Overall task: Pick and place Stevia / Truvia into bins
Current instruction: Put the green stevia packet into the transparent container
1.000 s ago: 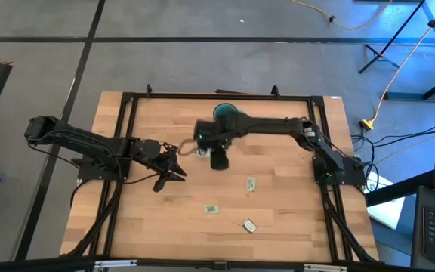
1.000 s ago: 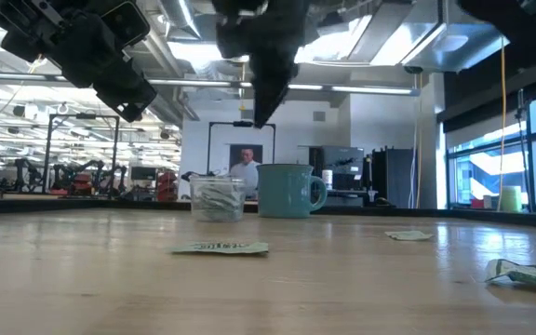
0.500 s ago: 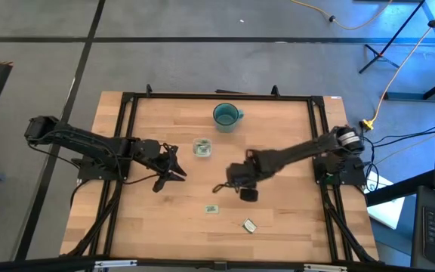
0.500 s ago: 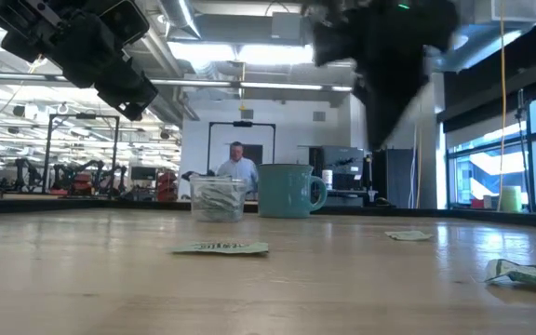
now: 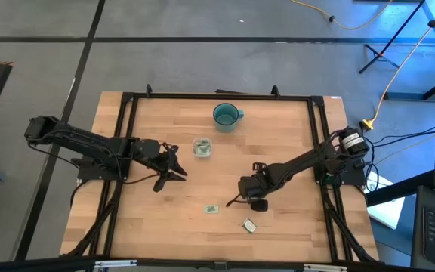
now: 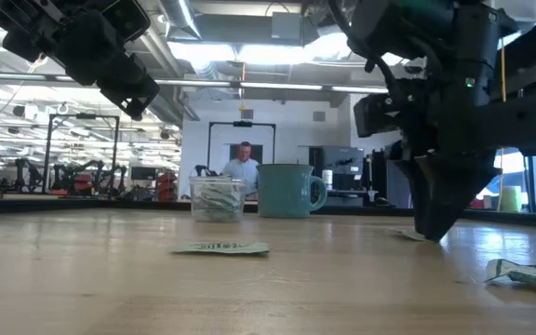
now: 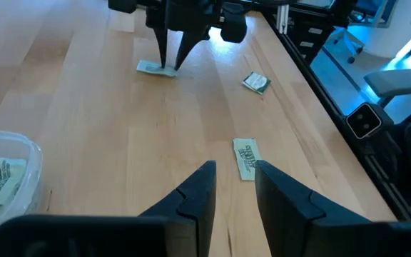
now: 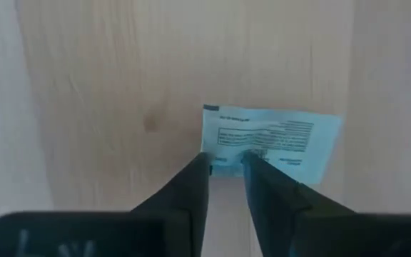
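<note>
Target packet (image 8: 266,141) lay flat on the table (image 5: 278,143), right of centre, its long axis roughly parallel to the right gripper's finger line, with fingertips just at its near long edge. Right gripper (image 8: 225,165) was down on it, fingers a narrow gap apart, not clamped on anything; two more packets (image 5: 212,208) (image 5: 249,224) lay nearer the front edge, apart. Clear bin (image 5: 202,148), holding packets, sat just in front of the teal mug (image 5: 225,115), with the left gripper (image 7: 231,178) hovering left of the bin, fingers slightly apart and empty.
</note>
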Robot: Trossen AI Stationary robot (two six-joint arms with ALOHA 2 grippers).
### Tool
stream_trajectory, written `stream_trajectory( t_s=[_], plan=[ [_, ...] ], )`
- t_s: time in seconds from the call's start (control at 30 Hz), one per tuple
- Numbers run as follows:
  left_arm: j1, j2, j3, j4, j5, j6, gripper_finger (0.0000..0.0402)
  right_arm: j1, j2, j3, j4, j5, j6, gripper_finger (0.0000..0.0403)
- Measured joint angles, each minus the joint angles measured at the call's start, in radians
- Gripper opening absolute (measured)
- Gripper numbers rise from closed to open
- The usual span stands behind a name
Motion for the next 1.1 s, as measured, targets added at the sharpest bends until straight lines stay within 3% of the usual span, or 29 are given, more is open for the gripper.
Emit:
stream_trajectory(
  t_s=[0.5,0.67,0.83,1.1],
  plan=[
    [0.0,0.0,0.0,0.004,-0.022,-0.008,0.0093,-0.012,-0.01,-0.059,0.064,0.006,-0.025,0.0011],
    [0.0,0.0,0.0,0.004,-0.053,-0.042,0.0093,-0.014,-0.034,-0.028,0.031,-0.009,-0.053,0.001],
    [0.0,0.0,0.0,0.004,-0.054,-0.059,0.0093,-0.052,-0.091,0.069,0.039,-0.007,-0.188,0.0003],
    [0.0,0.0,0.0,-0.001,-0.078,-0.12,0.0093,-0.213,-0.065,0.294,0.068,-0.003,-0.496,0.0002]
  ],
)
